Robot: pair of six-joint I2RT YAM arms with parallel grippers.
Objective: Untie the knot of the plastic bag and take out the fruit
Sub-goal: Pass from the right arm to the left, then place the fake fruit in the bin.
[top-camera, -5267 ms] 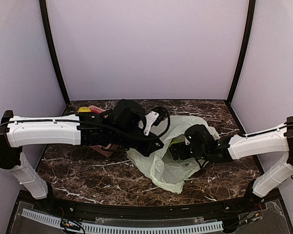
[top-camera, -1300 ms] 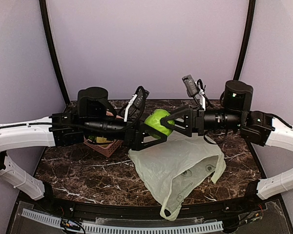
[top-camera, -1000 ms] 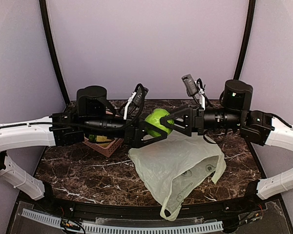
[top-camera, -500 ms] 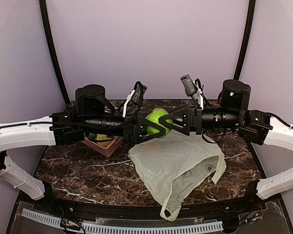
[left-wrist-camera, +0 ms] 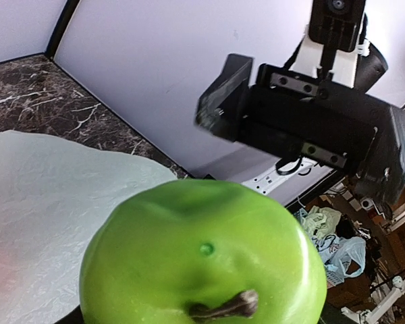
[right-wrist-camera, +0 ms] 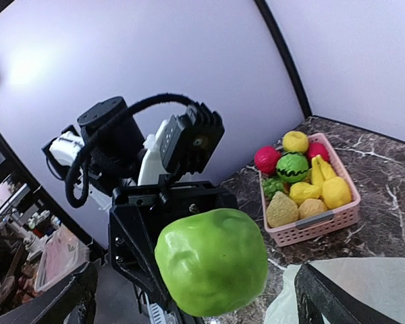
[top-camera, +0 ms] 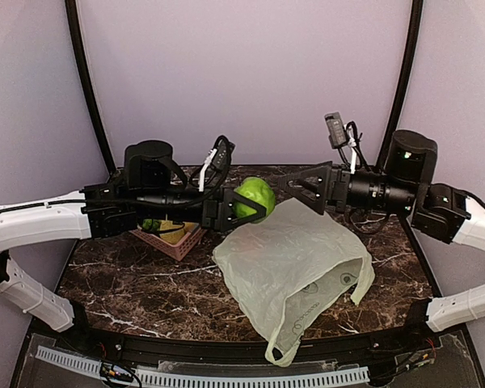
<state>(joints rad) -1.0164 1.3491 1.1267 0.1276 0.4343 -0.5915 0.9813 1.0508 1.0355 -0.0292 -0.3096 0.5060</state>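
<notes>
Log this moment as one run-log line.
left gripper: shut on green apple | right gripper: open, clear of apple | plastic bag: slack on table

The left end effector (right-wrist-camera: 163,264) seemingly grips green apple (right-wrist-camera: 212,270)

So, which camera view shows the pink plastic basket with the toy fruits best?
The right wrist view: the pink plastic basket shows whole there, with its red, green and yellow toy pieces. In the top external view the left arm hides most of it; the left wrist view does not show it.
</notes>
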